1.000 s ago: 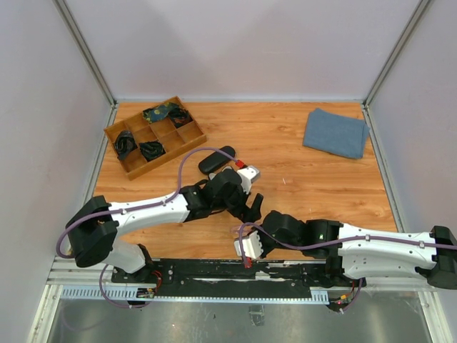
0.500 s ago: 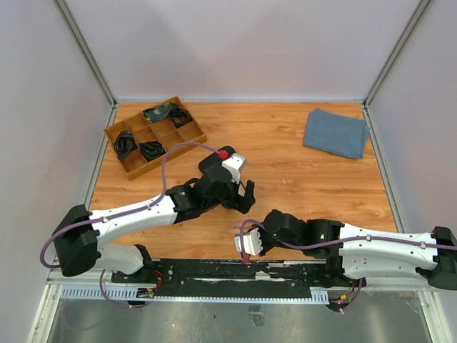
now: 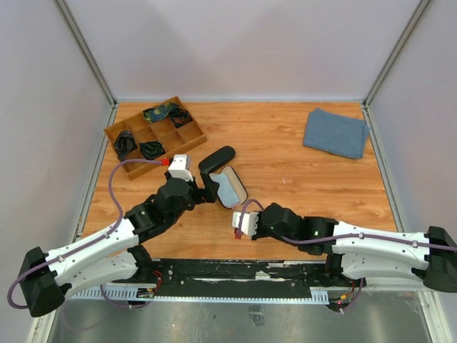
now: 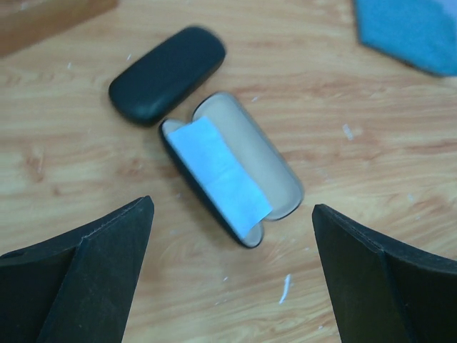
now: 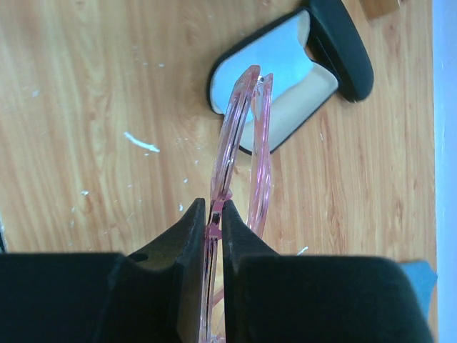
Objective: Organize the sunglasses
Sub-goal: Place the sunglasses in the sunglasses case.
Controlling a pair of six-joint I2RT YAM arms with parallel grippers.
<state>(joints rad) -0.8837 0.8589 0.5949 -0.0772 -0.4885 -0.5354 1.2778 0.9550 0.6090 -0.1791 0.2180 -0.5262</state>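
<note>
Right gripper (image 5: 214,221): fingers pressed together on the folded pink sunglasses (image 5: 239,136), pinching one end of the translucent frame; the rest of the pair juts out forward past the fingertips.

Left gripper (image 4: 232,236): fingers spread wide with nothing between them, looking down on the open case (image 4: 232,168) just ahead of its tips.

Where the glasses lie: in the right arm's grip above the table (image 3: 300,171), clear of the wood; in the right wrist view the far tip of the frame overlaps the near end of the case.

Case from the right gripper: ahead and slightly to the right in the right wrist view, near but not touching; its lid (image 5: 341,46) is hinged back on the far side and a light blue cloth (image 4: 218,171) covers part of the pale lining.

Long axes: the glasses run straight out from the fingers; the case tray lies at a slant to that line, so the two are not parallel.

Nearer arm: both wrists flank the case in the overhead view, the left one closer to the lid; only the right carries the load.

What the move turns on: likely a short reach forward and a turn of the wrist to square the frame with the tray before lowering it in.

Elsewhere: a wooden organiser (image 3: 154,135) sits well off beyond the left arm.
</note>
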